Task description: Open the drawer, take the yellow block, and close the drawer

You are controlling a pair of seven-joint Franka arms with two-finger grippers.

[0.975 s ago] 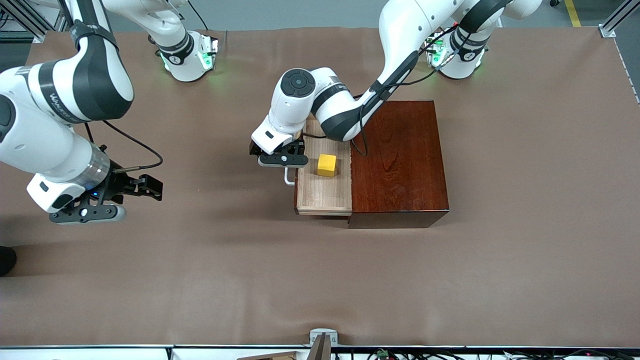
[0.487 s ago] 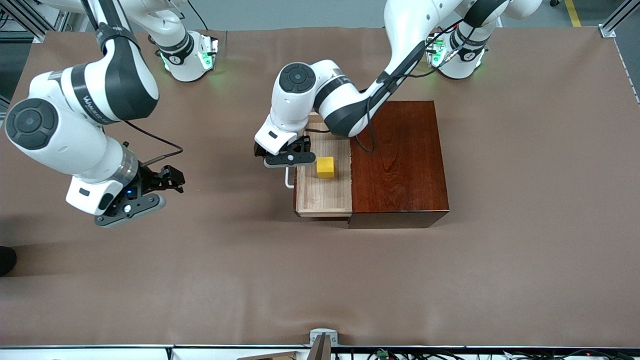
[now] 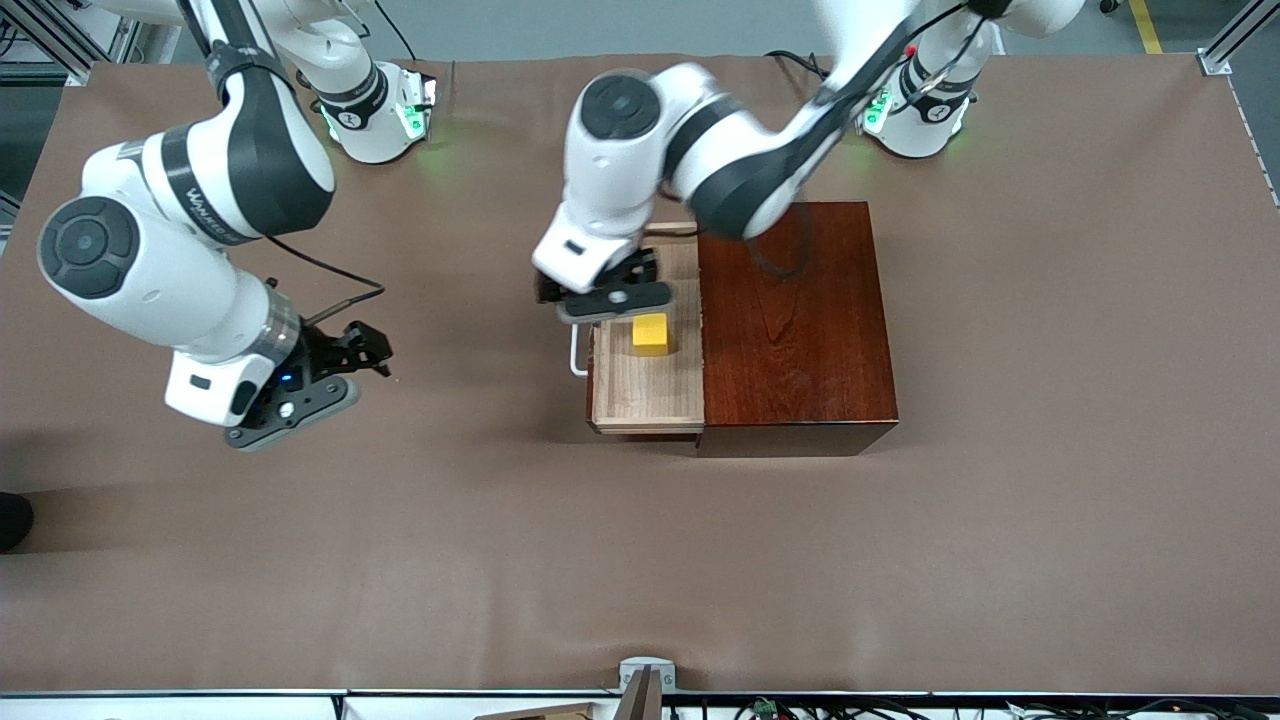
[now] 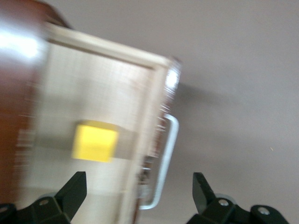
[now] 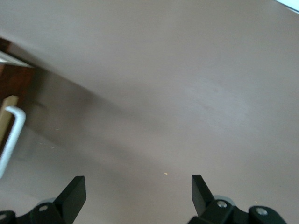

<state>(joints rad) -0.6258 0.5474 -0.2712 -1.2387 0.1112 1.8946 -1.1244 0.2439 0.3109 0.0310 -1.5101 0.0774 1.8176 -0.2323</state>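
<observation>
Right gripper (image 3: 335, 385), left of frame: over bare table, jaws wide, empty, moving towards drawer. Left gripper (image 3: 612, 292), centre frame: spread wide, empty, above drawer (image 3: 648, 385), pulled out. Yellow block (image 3: 651, 334) sits in tray just below it. Advice: centre fingers astride block, descend straight, clear of handle (image 3: 577, 352).

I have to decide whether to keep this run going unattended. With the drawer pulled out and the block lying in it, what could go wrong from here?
1. The left tool, open, is over the drawer by the yellow block and looks off-centre; a finger might nudge the block rather than straddle it.
2. The block lies close to the wooden box, so a finger could hit its edge.
3. The right tool, open, moves over the table on the handle side; closing may need care.
</observation>
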